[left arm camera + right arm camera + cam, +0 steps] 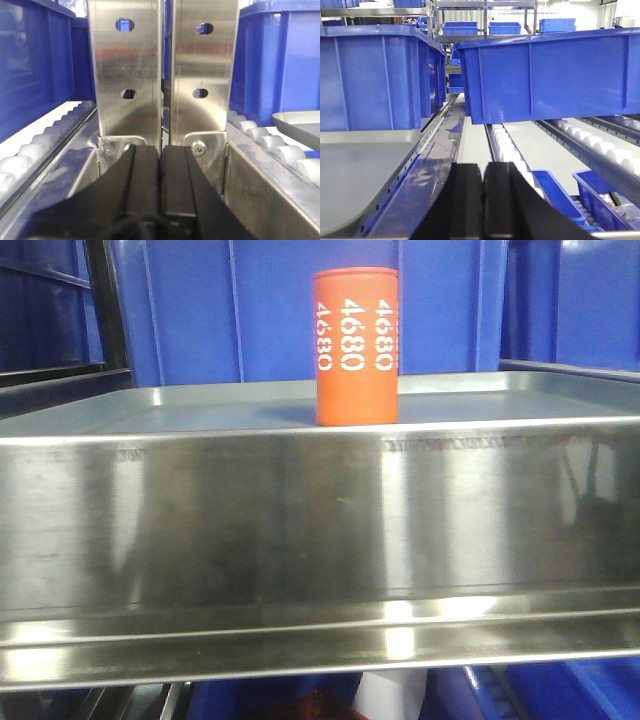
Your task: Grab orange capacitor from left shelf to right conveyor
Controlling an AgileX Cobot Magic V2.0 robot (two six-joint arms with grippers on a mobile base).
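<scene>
The orange capacitor (356, 346) stands upright on the left shelf (300, 510), a shiny steel tray with a tall reflective front face, just right of centre in the front view. Neither gripper shows in that view. My left gripper (160, 152) is shut and empty, its black fingers close in front of two upright steel posts (127, 70). My right gripper (483, 172) is shut and empty, pointing down a rack lane beside a grey tray (360, 170). A conveyor with white rollers is in view at the right of the right wrist view.
Blue bins (250, 310) stand behind the capacitor. In the left wrist view, white rollers (35, 150) run on both sides, with blue bins (280, 60) above. In the right wrist view, large blue bins (545, 75) hang overhead and small blue trays (555, 192) lie at lower right.
</scene>
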